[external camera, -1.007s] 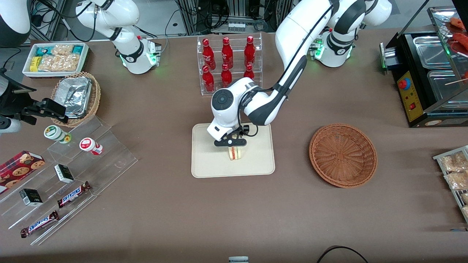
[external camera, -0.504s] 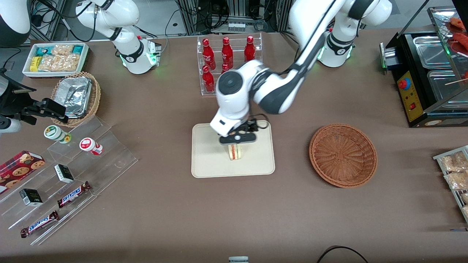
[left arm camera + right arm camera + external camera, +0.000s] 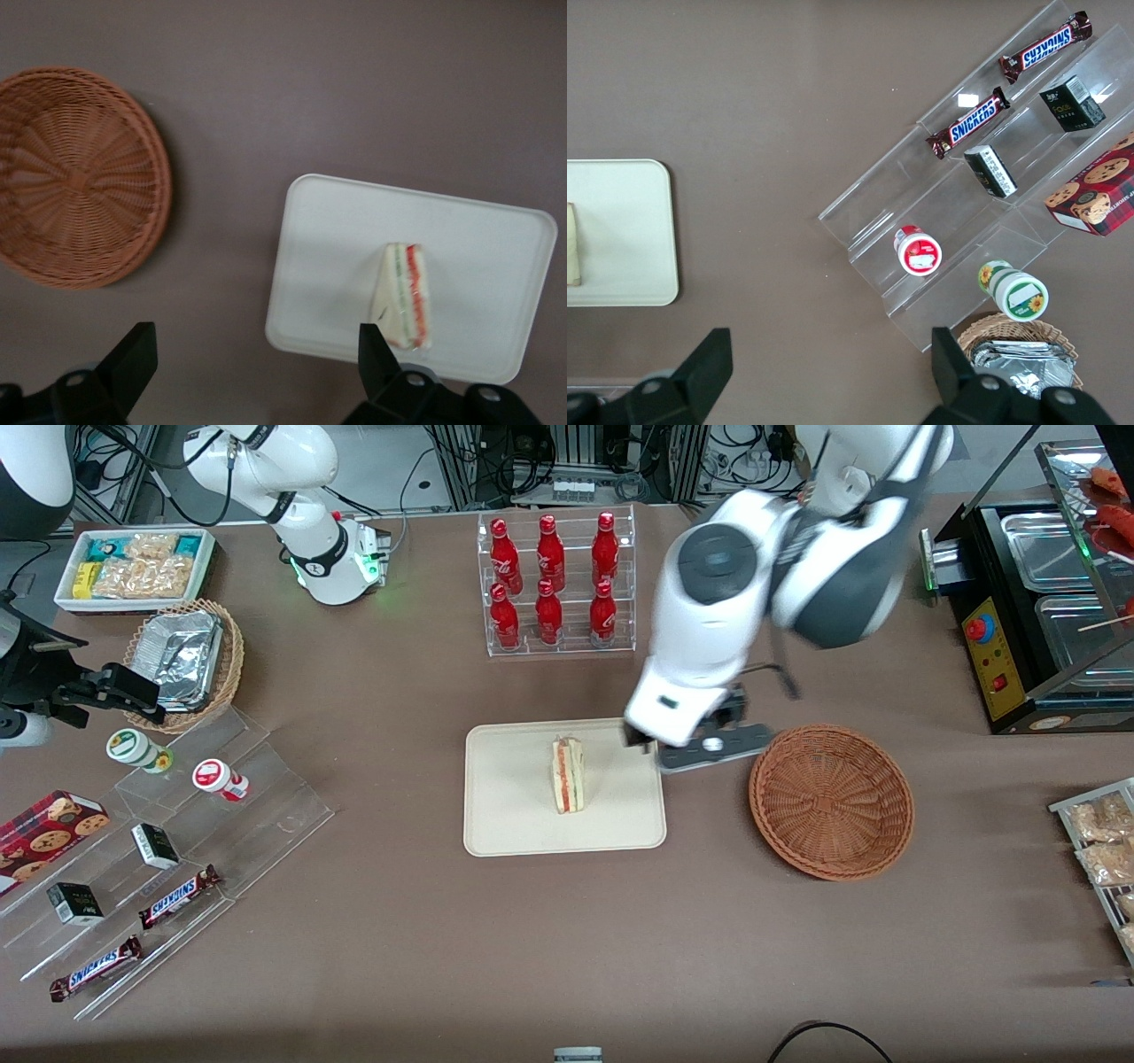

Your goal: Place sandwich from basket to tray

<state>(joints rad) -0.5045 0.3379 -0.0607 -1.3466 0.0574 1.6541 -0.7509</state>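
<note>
While the sandwich (image 3: 568, 774) lies on the tray (image 3: 509, 819), the end effector (image 3: 257, 367) — fingers spread, empty — hovers between tray and basket (image 3: 831, 802)

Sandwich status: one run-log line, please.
sandwich: on tray | basket: empty | pincer: open, raised between tray and basket

The working arm (image 3: 762, 576) is built of glossy white rounded shells with dark grey panels at its joints, and one joint ends in a round dark grey cap. A thin black cable loops beside the white wrist block. The tool (image 3: 709, 751) has a grey crossbar with a pale round screw head and two black, wedge-shaped fingers (image 3: 133, 359), set wide apart.
</note>
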